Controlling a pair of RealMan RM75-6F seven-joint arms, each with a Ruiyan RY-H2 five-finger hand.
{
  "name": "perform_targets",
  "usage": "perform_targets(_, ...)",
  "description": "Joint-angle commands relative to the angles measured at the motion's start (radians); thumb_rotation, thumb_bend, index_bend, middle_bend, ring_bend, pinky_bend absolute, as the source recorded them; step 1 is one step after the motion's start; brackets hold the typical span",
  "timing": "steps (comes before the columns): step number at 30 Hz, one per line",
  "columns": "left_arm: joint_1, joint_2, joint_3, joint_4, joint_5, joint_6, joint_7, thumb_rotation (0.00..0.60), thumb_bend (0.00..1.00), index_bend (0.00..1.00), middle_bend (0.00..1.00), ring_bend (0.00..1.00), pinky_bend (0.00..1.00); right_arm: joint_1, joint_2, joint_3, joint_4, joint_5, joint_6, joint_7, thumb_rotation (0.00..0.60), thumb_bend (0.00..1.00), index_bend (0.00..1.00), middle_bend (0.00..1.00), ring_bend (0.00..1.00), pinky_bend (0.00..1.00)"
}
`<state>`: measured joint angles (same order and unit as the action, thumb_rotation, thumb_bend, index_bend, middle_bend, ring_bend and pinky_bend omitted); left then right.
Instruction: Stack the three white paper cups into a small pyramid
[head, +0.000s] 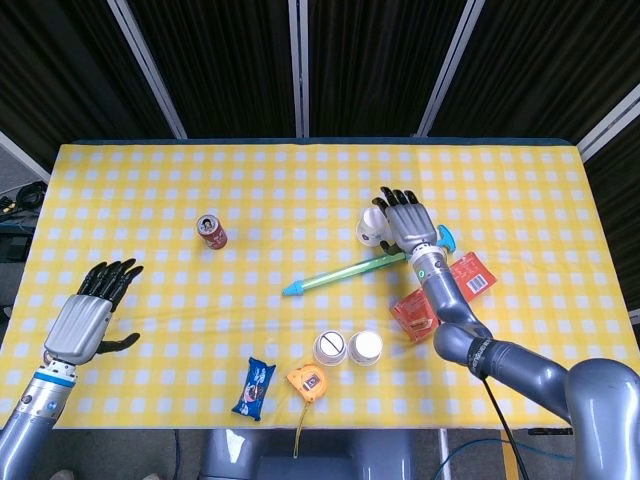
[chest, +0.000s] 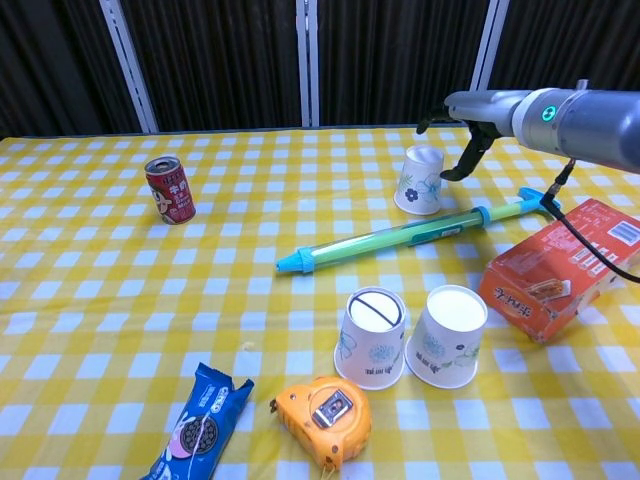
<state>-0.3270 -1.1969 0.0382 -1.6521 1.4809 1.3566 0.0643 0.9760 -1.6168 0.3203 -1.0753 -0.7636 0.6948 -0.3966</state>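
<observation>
My right hand (head: 405, 219) hovers over far upside-down white paper cup (chest: 420, 180), fingers spread, holding nothing. Left hand (head: 88, 316) open, idle. Two other white paper cups (chest: 412, 339) touching, near table front.

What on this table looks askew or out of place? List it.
The far paper cup stands level beside the right hand, like the two near cups, which stand upside down side by side. The orange box lies at an angle. Nothing looks spilled or damaged.
</observation>
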Motion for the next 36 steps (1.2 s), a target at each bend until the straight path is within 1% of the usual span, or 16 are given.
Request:
perform_targets(1, 0.002, 0.002, -0.005, 0.0, -0.001, -0.003, -0.002, 0.6, 0.17, 0.05, 0.0, 0.0, 0.0, 0.009, -0.014, 0.002, 0.025, -0.009, -0.007, 0.024, 0.6, 0.28, 0.18, 0.0, 0.0, 0.04)
perform_targets(8, 0.008, 0.006, -0.011, -0.004, 0.008, -0.007, -0.006, 0.6, 0.17, 0.05, 0.0, 0.0, 0.0, 0.02, -0.038, -0.009, 0.077, -0.025, -0.025, 0.051, 0.6, 0.33, 0.18, 0.0, 0.0, 0.04)
perform_targets(13, 0.011, 0.008, -0.016, -0.005, 0.012, -0.015, -0.008, 0.6, 0.17, 0.05, 0.0, 0.0, 0.0, 0.028, -0.059, -0.019, 0.111, -0.034, -0.036, 0.063, 0.6, 0.35, 0.21, 0.0, 0.0, 0.04)
perform_targets(17, 0.014, 0.01, -0.018, -0.008, 0.017, -0.019, -0.013, 0.6, 0.17, 0.05, 0.0, 0.0, 0.0, 0.034, -0.073, -0.017, 0.132, -0.044, -0.034, 0.078, 0.6, 0.38, 0.24, 0.0, 0.0, 0.04)
perform_targets(26, 0.02, 0.013, -0.024, -0.012, 0.029, -0.022, -0.013, 0.6, 0.17, 0.05, 0.0, 0.0, 0.0, 0.038, -0.097, -0.02, 0.163, -0.069, -0.026, 0.099, 0.6, 0.39, 0.29, 0.02, 0.0, 0.06)
perform_targets(31, 0.023, 0.014, -0.026, -0.012, 0.032, -0.024, -0.014, 0.6, 0.17, 0.05, 0.0, 0.0, 0.0, 0.037, -0.113, -0.026, 0.183, -0.083, -0.016, 0.1, 0.6, 0.39, 0.36, 0.06, 0.0, 0.09)
perform_targets(36, 0.024, 0.013, -0.03, -0.011, 0.032, -0.03, -0.012, 0.6, 0.17, 0.05, 0.0, 0.0, 0.0, 0.033, -0.11, -0.018, 0.168, -0.115, 0.015, 0.118, 0.6, 0.39, 0.38, 0.07, 0.0, 0.09)
